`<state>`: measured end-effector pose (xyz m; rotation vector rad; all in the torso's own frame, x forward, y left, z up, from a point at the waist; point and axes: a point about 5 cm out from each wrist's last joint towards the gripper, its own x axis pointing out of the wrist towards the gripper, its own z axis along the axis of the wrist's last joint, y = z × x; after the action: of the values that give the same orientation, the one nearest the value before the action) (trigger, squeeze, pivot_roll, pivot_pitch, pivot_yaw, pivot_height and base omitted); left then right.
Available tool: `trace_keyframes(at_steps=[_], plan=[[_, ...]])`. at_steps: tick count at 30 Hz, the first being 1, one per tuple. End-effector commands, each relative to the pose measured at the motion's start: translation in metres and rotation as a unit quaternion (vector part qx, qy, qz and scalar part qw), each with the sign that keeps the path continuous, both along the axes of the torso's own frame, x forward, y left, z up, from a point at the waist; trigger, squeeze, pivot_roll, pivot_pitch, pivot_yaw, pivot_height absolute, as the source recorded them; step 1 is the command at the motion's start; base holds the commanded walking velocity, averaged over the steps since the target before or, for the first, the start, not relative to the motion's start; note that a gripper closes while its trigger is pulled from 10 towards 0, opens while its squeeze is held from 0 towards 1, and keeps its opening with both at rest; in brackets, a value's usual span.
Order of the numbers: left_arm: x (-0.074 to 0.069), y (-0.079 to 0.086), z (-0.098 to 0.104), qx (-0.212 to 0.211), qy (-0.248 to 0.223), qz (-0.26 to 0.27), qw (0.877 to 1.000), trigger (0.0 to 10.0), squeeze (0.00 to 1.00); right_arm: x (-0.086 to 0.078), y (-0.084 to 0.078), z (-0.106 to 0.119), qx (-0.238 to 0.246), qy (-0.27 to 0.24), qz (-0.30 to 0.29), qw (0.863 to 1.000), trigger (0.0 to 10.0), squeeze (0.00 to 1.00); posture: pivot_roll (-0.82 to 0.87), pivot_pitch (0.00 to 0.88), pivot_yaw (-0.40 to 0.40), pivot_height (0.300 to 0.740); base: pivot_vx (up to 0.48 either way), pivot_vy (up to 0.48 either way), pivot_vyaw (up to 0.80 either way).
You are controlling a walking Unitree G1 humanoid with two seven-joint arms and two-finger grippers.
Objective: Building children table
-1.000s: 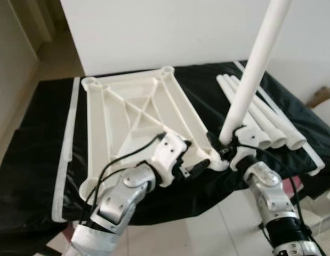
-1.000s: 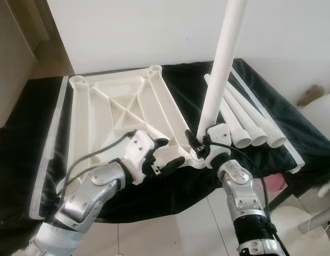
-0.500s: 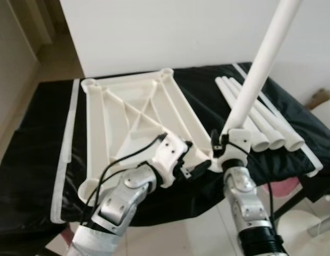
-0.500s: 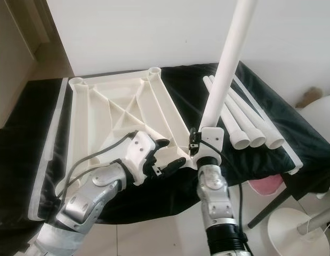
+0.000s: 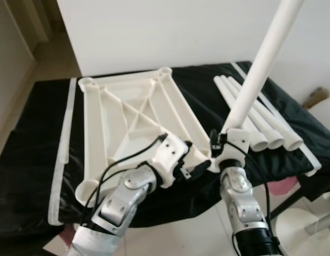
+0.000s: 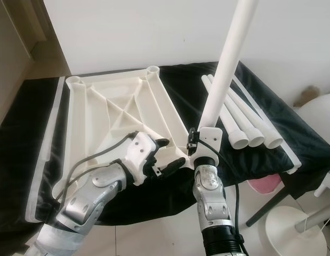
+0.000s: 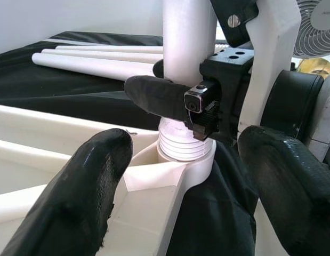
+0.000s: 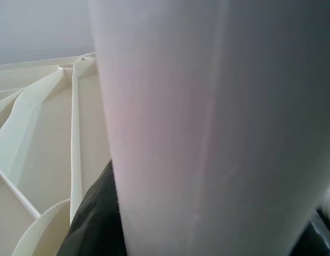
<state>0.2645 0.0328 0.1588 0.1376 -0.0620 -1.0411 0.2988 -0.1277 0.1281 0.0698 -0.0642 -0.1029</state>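
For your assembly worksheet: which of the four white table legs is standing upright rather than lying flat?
The leg gripped by the right gripper, standing in the tabletop's corner socket.

The white plastic tabletop (image 5: 134, 114) lies upside down on the black-draped bench (image 5: 31, 133), its ribbed underside facing up: raised edges, diagonal braces crossing in the middle, and a round socket at each corner. One white tubular leg (image 5: 255, 72) stands nearly upright, leaning slightly away, with its threaded end (image 7: 183, 143) seated in the near right corner socket (image 7: 178, 165), several threads still showing above the rim. Three more white legs (image 5: 260, 120) lie side by side on the bench just beside the tabletop's right edge, open ends toward the near side.
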Motion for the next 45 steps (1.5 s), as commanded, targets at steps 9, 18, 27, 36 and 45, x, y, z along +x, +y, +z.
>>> trace_keyframes(at_steps=[9, 18, 27, 36, 45], plan=[[-0.001, 0.001, -0.005, 0.009, -0.003, 0.0, 1.0, 10.0, 0.0, -0.01, 0.009, -0.018, 0.014, 0.041, 0.011, 0.999, 10.0, 1.0, 0.04, 0.0, -0.011, 0.74, 0.0, 0.0, 0.0], [0.003, 0.009, -0.004, 0.012, -0.008, 0.015, 1.0, 10.0, 0.0, -0.014, -0.001, -0.014, -0.003, 0.018, 0.026, 0.999, 10.0, 1.0, 0.03, 0.0, -0.012, 0.74, 0.0, 0.0, 0.0], [0.003, 0.028, -0.008, 0.018, 0.0, 0.04, 0.999, 10.0, 0.0, -0.042, -0.015, -0.016, -0.023, -0.008, 0.083, 0.996, 10.0, 0.0, 0.02, 0.0, -0.001, 0.74, 0.0, 0.0, 0.0], [0.023, 0.058, -0.003, 0.043, -0.017, 0.087, 0.995, 10.0, 0.0, -0.06, -0.026, -0.033, -0.026, 0.033, 0.101, 0.994, 10.0, 0.0, 0.03, 0.0, 0.002, 0.74, 0.0, 0.0, 0.0], [0.037, 0.087, 0.0, 0.076, -0.034, 0.13, 0.988, 10.0, 0.0, -0.066, -0.03, -0.038, -0.027, 0.049, 0.128, 0.99, 10.0, 0.0, 0.03, 0.0, 0.0, 0.74, 0.0, 0.0, 0.0]])
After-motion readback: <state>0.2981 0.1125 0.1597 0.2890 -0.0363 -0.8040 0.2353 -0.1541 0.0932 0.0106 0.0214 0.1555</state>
